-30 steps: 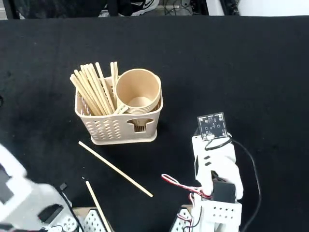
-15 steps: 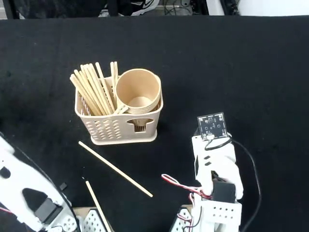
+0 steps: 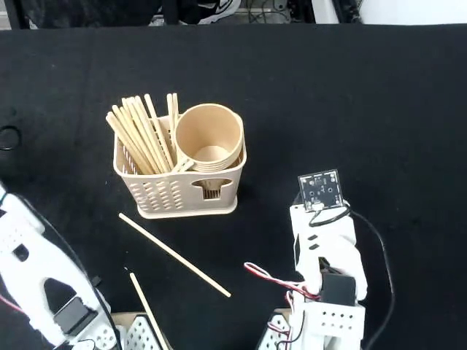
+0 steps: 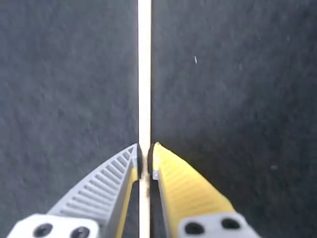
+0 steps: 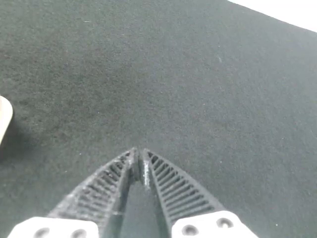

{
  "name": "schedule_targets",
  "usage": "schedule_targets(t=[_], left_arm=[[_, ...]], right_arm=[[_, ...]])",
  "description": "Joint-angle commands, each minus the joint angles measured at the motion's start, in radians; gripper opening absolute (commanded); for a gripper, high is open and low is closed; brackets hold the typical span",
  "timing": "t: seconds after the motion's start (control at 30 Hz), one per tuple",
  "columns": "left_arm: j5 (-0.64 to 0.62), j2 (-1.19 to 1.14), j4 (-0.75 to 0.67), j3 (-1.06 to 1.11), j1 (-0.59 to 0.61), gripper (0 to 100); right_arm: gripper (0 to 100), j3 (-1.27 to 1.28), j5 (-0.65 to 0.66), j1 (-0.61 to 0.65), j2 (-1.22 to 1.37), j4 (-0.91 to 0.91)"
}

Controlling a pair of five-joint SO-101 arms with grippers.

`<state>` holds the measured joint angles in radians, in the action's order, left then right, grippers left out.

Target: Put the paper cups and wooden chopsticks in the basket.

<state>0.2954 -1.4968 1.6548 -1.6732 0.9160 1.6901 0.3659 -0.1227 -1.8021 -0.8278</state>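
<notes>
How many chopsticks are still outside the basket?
2. A loose chopstick lies on the table in front of the basket; a second chopstick is pinched in the left gripper. More may be hidden.

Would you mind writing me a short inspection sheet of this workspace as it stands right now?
Surface: black table, covered in dark cloth.
Job's things: the basket holds stacked paper cups and bundled chopsticks. A loose chopstick lies in front of the basket, and another chopstick lies nearer the arms' bases.
Clutter: nothing seen.
Grippers: left gripper shut on a held chopstick; right gripper shut, with nothing in it.
Cables: red and white wires and a black cable beside the white arm.
Surroundings: dark gear beyond the table's far edge.
</notes>
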Motion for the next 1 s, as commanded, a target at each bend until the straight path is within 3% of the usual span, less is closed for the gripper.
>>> schedule_targets(t=[0.0, 0.17, 0.3, 0.47, 0.67, 0.8, 0.97], left_arm=[[-0.140, 0.104, 0.109, 0.027, -0.031, 3], [-0.301, 0.339, 0.110, 0.170, -0.068, 3], [-0.410, 0.637, 0.110, 0.524, -0.139, 3], [-0.445, 1.079, 0.103, 0.966, -0.262, 3], [-0.443, 1.547, 0.054, 1.202, -0.409, 3], [-0.445, 1.832, -0.092, 1.383, -0.521, 3], [-0.462, 2.125, -0.437, 1.730, -0.665, 3]], right_arm=[[1.4, -0.004, 0.006, 0.008, -0.035, 0.012], [1.4, -0.004, 0.006, 0.011, -0.035, 0.012], [1.4, -0.004, 0.006, 0.011, -0.035, 0.012], [1.4, -0.004, 0.006, 0.011, -0.035, 0.012], [1.4, -0.004, 0.006, 0.011, -0.035, 0.012], [1.4, -0.004, 0.006, 0.011, -0.035, 0.012], [1.4, -0.004, 0.006, 0.009, -0.035, 0.012]])
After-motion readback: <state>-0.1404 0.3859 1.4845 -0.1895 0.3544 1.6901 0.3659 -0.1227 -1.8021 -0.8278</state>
